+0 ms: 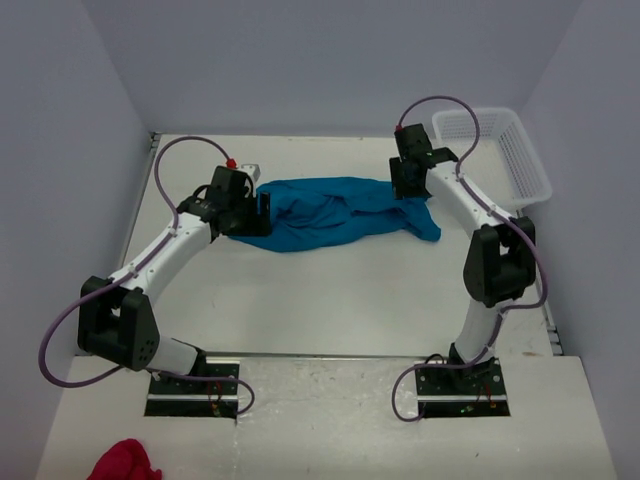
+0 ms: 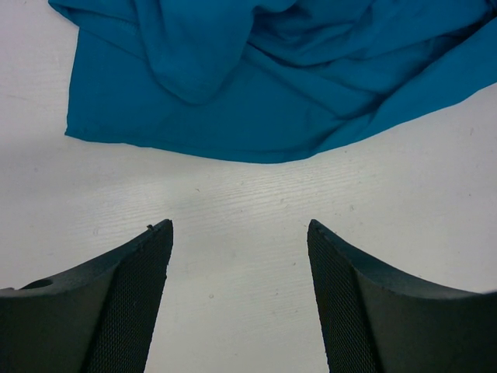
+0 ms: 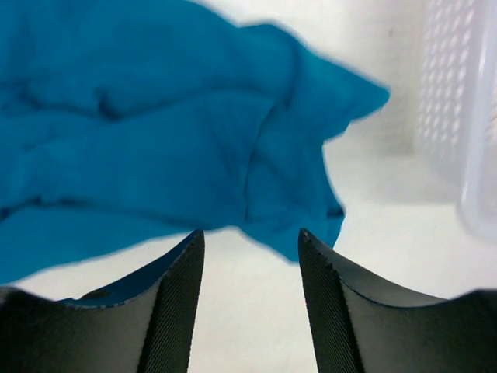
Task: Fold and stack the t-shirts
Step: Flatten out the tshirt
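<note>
You had the crumpled t-shirt (image 1: 330, 212) on the desk (image 1: 340, 300), its ends flanked by the left pincer (image 2: 239, 227) and right pincer (image 3: 250, 235), both spread apart. Bare desk lay nearer you; folds hid its sleeves.

Basket (image 1: 525, 160) right of t-shirt (image 1: 330, 212)

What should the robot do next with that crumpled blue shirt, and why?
Probably ease the left gripper forward and pinch the near edge of the t-shirt, to pull it flat. The t-shirt lies bunched, that edge sits just ahead of the open, empty left gripper, and the right gripper is open and empty too.
</note>
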You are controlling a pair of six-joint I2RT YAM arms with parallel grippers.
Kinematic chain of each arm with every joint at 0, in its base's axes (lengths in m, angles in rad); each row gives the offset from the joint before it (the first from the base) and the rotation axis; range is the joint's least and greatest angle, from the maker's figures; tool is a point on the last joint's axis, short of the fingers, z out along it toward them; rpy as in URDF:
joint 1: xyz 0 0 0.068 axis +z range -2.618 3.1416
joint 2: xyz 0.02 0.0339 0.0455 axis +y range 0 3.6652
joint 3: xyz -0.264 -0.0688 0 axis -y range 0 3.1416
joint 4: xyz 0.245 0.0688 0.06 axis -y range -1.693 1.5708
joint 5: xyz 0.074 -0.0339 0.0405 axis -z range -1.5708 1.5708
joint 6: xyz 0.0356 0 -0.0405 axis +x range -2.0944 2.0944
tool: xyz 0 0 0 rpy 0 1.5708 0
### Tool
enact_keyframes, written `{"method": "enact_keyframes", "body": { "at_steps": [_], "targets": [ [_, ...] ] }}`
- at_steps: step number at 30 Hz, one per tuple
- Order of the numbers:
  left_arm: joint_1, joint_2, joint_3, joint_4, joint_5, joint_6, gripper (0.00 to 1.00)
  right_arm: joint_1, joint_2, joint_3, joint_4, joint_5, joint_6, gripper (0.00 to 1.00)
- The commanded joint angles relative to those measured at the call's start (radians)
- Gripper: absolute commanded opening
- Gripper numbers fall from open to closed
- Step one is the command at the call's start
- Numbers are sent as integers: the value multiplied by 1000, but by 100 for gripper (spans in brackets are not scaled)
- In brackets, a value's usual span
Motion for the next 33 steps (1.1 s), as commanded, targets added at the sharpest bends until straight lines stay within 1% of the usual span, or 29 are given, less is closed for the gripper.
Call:
{"method": "enact_keyframes", "body": {
  "at_steps": [1, 2, 3, 4, 6, 9, 10, 11, 12, 15, 23, 33],
  "targets": [
    [8, -12, -16, 34, 11, -5, 71, 10, -158, -154, 24, -117, 68, 52],
    [8, -12, -20, 40, 16, -6, 71, 11, -184, -188, 33, -142, 70, 44],
    [8, -12, -23, 40, 21, -8, 71, 10, -190, -239, 65, -181, 71, 39],
    [8, -12, -23, 43, 22, -11, 71, 10, -192, -255, 82, -183, 71, 35],
    [8, -14, -23, 43, 31, -14, 71, 11, -163, -249, 81, -182, 73, 32],
    [8, -29, -20, 40, 44, -18, 71, 11, -122, -224, 78, -177, 56, 32],
    [8, -32, -18, 31, 39, -17, 71, 10, -112, -209, 70, -148, 53, 33],
    [8, -41, -17, 28, 33, -17, 71, 11, -105, -207, 66, -137, 50, 35],
    [8, -46, -18, 25, 18, -15, 71, 11, -91, -204, 57, -127, 38, 39],
    [8, -50, -17, 20, 5, -11, 71, 11, -69, -201, 53, -99, 25, 44],
    [8, -40, -9, 22, 21, -5, 71, 11, 1, -160, 78, -56, -1, 45],
    [10, -35, -6, 23, 10, 9, 71, 11, 64, -58, 66, -15, -10, 41]
  ]
}}
